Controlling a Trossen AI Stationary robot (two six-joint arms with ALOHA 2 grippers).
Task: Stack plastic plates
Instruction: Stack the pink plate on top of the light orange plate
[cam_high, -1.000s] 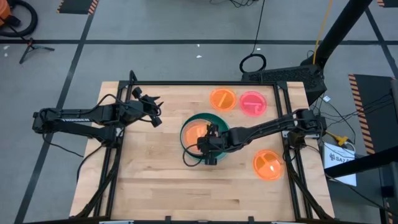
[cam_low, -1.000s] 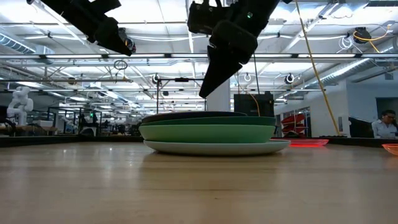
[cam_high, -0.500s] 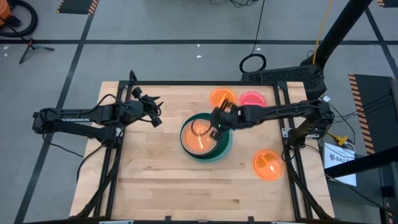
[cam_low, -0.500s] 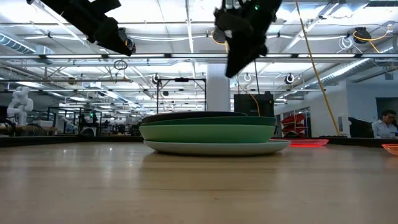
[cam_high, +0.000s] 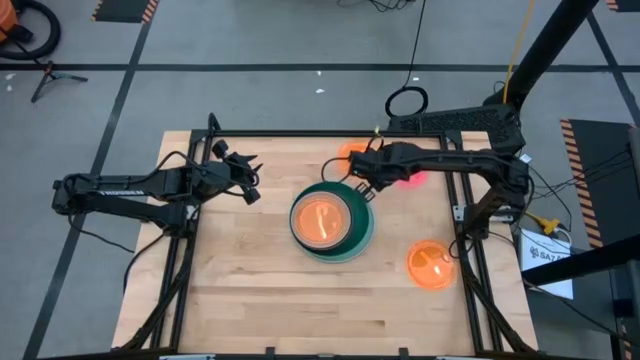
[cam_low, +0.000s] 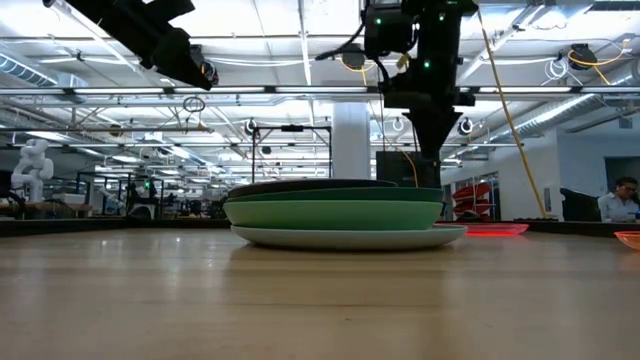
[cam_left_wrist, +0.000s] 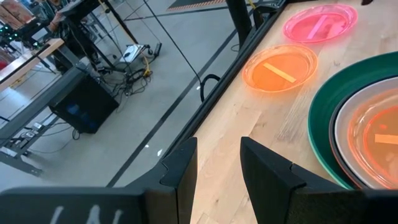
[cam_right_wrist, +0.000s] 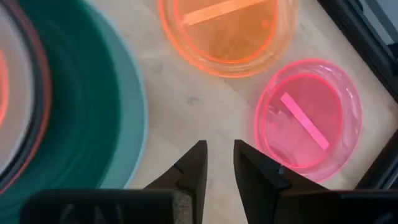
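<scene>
the left gripper is up in the air over the left part of the table, well apart from the plates. its two fingers have a gap between them and nothing is in it, so it is let go and empty. next, near the middle of the table, is the stack of plates. from the side you can see a pale plate at the bottom, a light green plate on it, and a dark green plate above that. from above, darker and lighter rims sit inside the dark green one, and a small see-through orange plate lies on top. just past the stack, toward the far side of the table, is the right gripper. it hangs in the air over the wood, between the stack and two small plates. its fingers are a little apart and hold nothing, so it is let go too. under it lie a small orange plate and a small pink plate, side by side near the far edge, each with a bar across the middle. further right, near the right edge of the table, another small orange plate sits alone. far off in the room, on the right, a person can be seen.
</scene>
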